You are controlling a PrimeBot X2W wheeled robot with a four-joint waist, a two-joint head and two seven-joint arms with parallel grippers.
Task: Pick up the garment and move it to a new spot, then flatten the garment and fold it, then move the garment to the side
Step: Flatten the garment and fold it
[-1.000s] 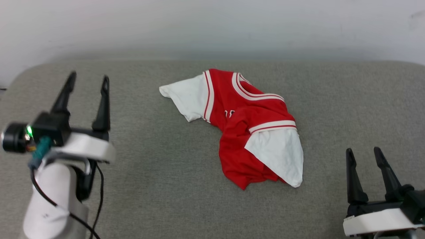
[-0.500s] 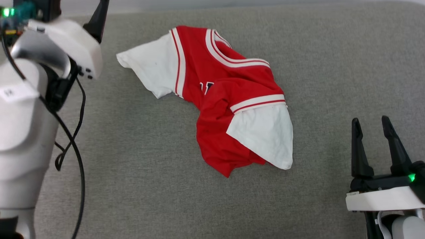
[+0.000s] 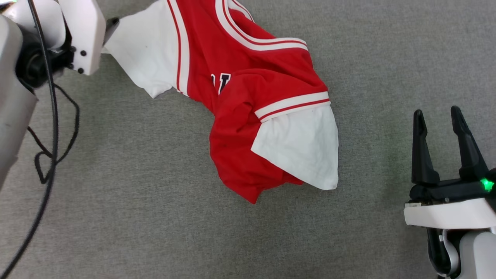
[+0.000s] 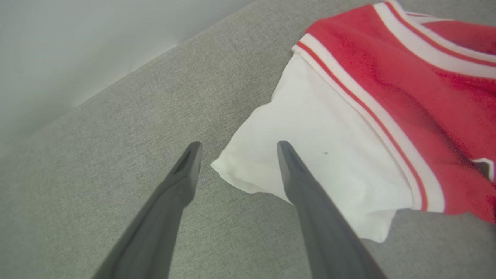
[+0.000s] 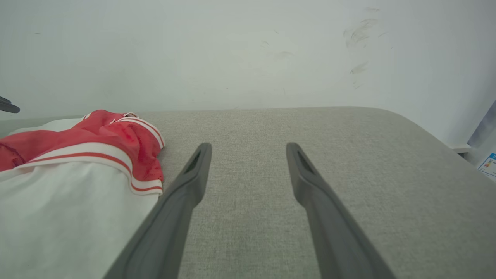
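The garment (image 3: 248, 97) lies crumpled on the grey cushion, red with white sleeves, striped trim and a scrap of black lettering. My left gripper (image 4: 238, 145) hangs open over the outer corner of the garment's far white sleeve (image 4: 310, 162), with nothing between its fingers. In the head view one dark finger (image 3: 111, 24) of it shows beside that sleeve, behind the white wrist housing. My right gripper (image 3: 436, 111) stands open and empty on the right, a short way from the near white sleeve (image 3: 302, 151). The right wrist view has the garment (image 5: 77, 155) at its left, beside that open gripper (image 5: 248, 145).
The grey cushion (image 3: 155, 217) spreads wide around the garment. A white wall (image 5: 232, 58) rises behind it, and its rounded far corner (image 5: 422, 128) shows in the right wrist view. A black cable (image 3: 50, 116) loops down from my left arm.
The head camera has tilted down and closer, so the whole picture shifted. My left arm has reached forward to the garment's far white sleeve. The garment keeps its shape.
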